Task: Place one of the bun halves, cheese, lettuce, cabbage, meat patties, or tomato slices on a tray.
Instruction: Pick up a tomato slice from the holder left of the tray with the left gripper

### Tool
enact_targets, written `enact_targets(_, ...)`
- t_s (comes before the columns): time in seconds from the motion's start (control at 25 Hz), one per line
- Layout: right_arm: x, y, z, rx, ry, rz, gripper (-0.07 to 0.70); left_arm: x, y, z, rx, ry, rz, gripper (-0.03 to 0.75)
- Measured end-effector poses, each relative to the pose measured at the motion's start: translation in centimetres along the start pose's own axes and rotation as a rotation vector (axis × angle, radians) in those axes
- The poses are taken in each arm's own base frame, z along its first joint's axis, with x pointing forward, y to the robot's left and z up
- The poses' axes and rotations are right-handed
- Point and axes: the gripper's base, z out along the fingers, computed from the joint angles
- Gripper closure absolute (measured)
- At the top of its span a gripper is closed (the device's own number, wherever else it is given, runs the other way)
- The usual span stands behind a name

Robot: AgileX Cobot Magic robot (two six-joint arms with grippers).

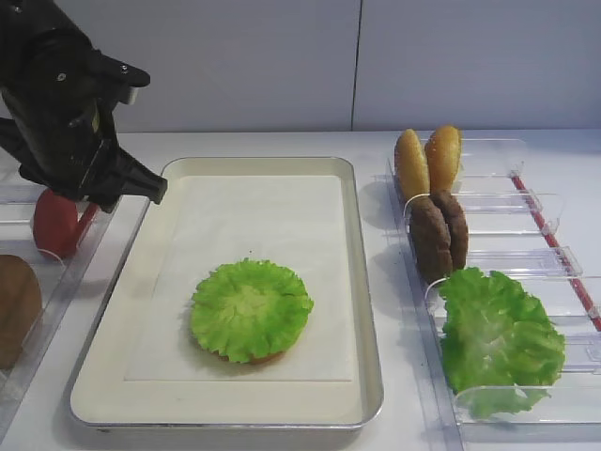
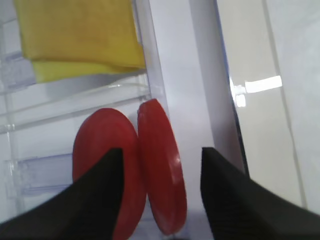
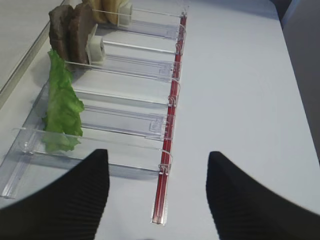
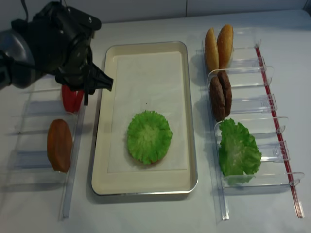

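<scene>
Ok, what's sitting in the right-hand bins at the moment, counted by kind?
bun halves: 2
meat patties: 2
lettuce: 1 clump; I cannot tell whether it is more than one leaf
Total: 5

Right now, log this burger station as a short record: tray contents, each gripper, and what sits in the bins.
tray: white paper liner; one lettuce leaf lying on something round, only a brown edge showing
left gripper: open, fingers straddling the tomato slices standing on edge in a left bin
right gripper: open, empty, over the table by the right bins
right bins: bun halves, meat patties, spare lettuce
left bins: cheese beyond the tomato; a brown round piece nearer the front
</scene>
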Motion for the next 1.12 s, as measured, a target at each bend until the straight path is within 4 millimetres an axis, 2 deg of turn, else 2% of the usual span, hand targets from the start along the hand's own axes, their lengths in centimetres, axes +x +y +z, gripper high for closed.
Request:
enact_targets(0.2,0.0,0.0,0.0,0.0,0.0,0.0,0.183,-0.3,0.0,0.2,-0.016,-0.026,-0.008,0.388)
enact_targets(0.4,0.0,0.0,0.0,0.0,0.0,0.0,0.183,-0.2,-0.5,1.6,-0.024,0.01,0.009,0.395)
enact_targets(0.6,0.0,0.0,0.0,0.0,0.0,0.0,0.183,-0.1,-0.7,2.0,-0.025,0.02,0.012,0.406)
enact_targets(1.12,0.0,0.0,0.0,0.0,-0.002,0.003,0.183,0.0,-0.3,1.9,-0.071,0.034,0.038,0.568)
